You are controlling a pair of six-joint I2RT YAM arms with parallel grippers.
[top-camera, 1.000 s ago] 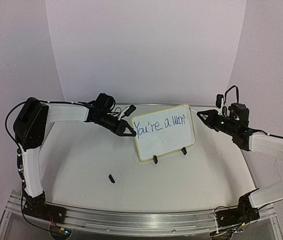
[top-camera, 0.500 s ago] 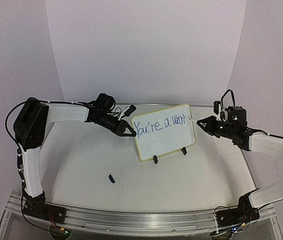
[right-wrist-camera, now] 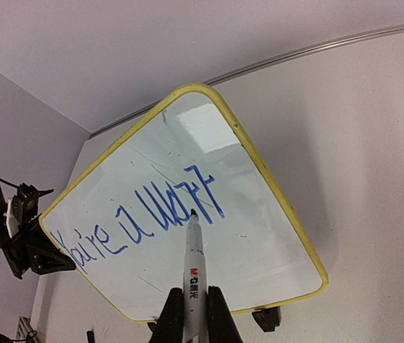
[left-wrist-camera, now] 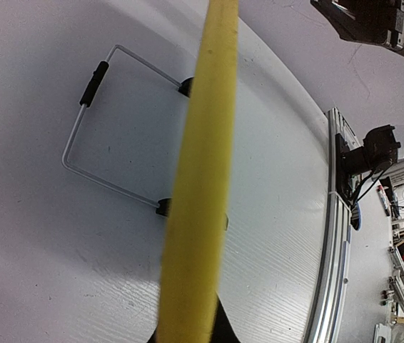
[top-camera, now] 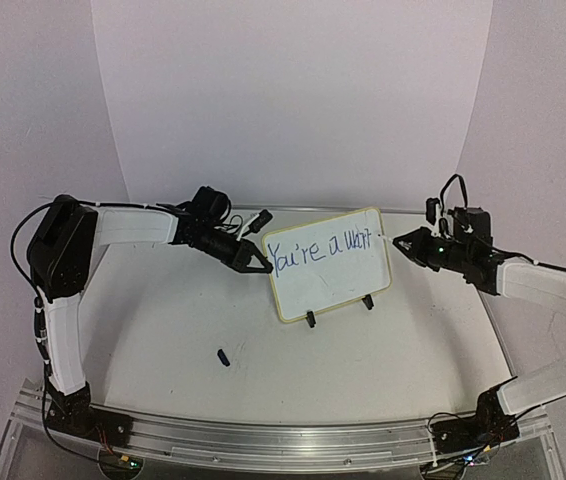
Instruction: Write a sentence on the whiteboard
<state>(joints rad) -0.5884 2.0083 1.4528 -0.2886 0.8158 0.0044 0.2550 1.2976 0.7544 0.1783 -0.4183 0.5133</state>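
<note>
A dark cap-like bit [top-camera: 223, 357] lies before the board [top-camera: 331, 275]. The left claw [top-camera: 266, 267] pinches the board's left edge. The right claw [right-wrist-camera: 191, 311] grips a marker [right-wrist-camera: 193, 250], tip at the end of the sentence [right-wrist-camera: 141, 225]. "You're a" and one unclear word are written; the board's lower half looks blank, so probably unfinished.

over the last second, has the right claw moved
Yes. The right claw, holding the marker, tipped slightly down the image beside the whiteboard, near its right edge; the whiteboard stayed put.
</note>
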